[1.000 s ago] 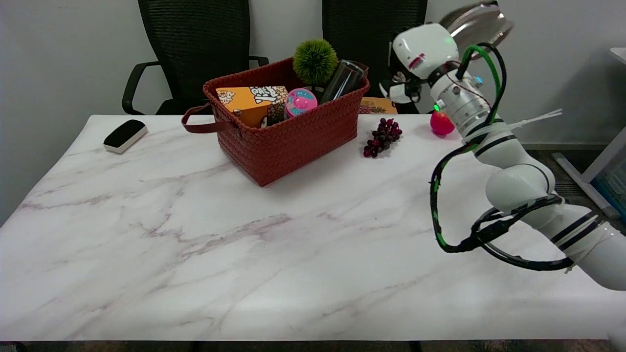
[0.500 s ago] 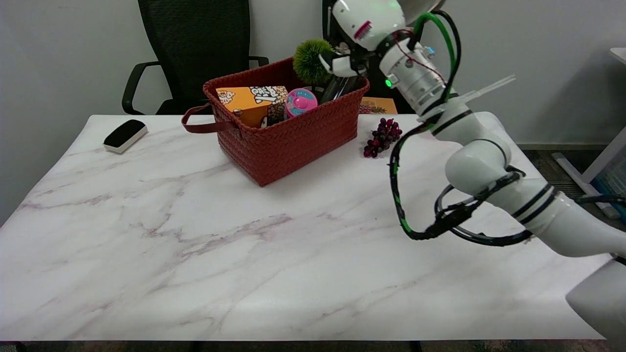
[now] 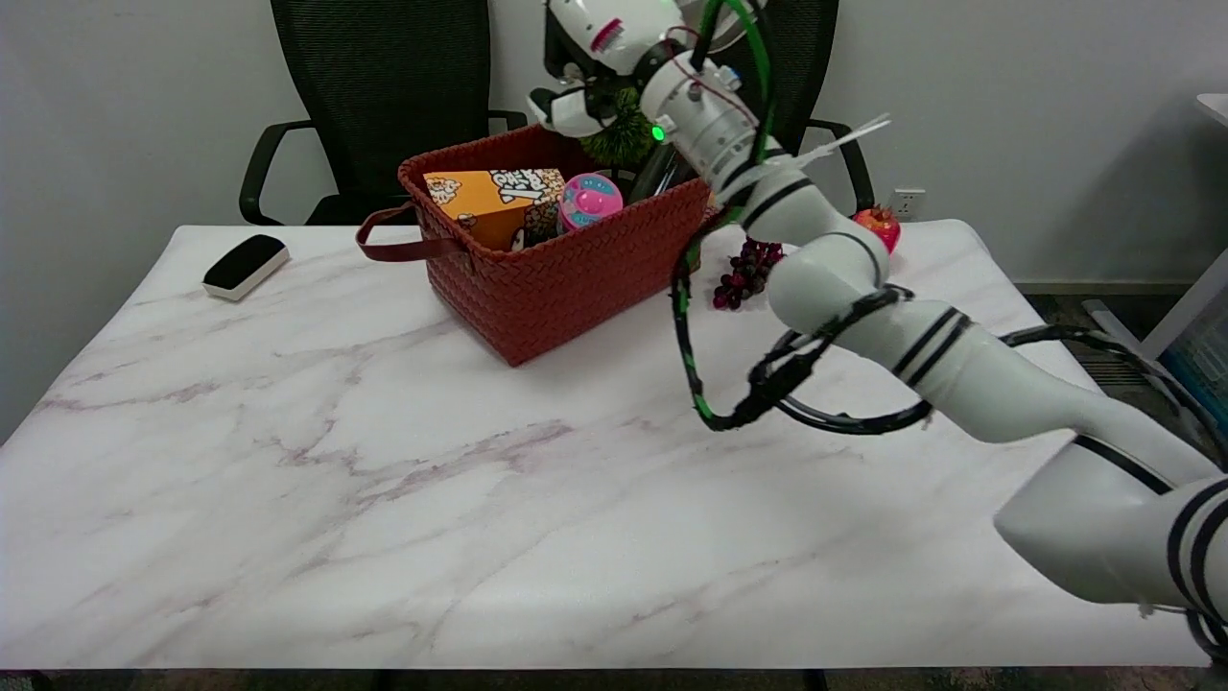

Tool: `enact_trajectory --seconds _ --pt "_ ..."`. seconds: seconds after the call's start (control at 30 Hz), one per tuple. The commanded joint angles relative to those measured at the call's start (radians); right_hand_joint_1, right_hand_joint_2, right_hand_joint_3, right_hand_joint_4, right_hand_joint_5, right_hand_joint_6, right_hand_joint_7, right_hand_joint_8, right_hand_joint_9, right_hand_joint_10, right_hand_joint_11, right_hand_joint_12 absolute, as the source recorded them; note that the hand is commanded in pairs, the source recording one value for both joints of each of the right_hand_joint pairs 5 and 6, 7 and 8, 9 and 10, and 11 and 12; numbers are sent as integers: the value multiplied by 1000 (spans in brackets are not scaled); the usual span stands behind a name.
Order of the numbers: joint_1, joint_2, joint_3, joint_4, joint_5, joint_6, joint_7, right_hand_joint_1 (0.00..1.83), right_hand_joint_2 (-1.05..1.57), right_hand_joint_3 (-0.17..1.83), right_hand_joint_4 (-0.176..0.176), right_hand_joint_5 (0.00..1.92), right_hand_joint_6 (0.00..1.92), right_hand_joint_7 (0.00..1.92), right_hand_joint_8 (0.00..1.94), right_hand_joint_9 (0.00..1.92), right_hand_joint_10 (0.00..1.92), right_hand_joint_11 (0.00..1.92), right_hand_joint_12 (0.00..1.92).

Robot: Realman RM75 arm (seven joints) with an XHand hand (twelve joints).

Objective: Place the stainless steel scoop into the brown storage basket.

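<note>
Marble table (image 3: 384, 480); robot hand (image 3: 600, 43) above brown basket (image 3: 566, 264); scoop mostly hidden.

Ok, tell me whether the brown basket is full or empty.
Partly full. The brown basket holds an orange box, a pink round container and a dark cylinder; the far left part looks unfilled.

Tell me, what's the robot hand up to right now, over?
Right robot hand high over brown basket's far rim, carrying stainless steel scoop, mostly out of frame. Scoop not yet in. Below it, green ball.
</note>
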Motion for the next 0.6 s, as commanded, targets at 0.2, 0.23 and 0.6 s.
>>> enact_trajectory --seconds 0.2,0.23,0.6 --pt "245 -436 -90 -614 -150 50 173 987 925 682 0 1903 1903 1920 1920 1830 1830 1920 1920" --pt "256 -456 -105 -627 -164 56 196 987 920 684 0 1904 1904 1920 1920 1831 1831 1920 1920" --pt "237 -582 -110 -745 -247 69 217 990 889 695 0 1906 1906 1920 1920 1831 1831 1920 1920"
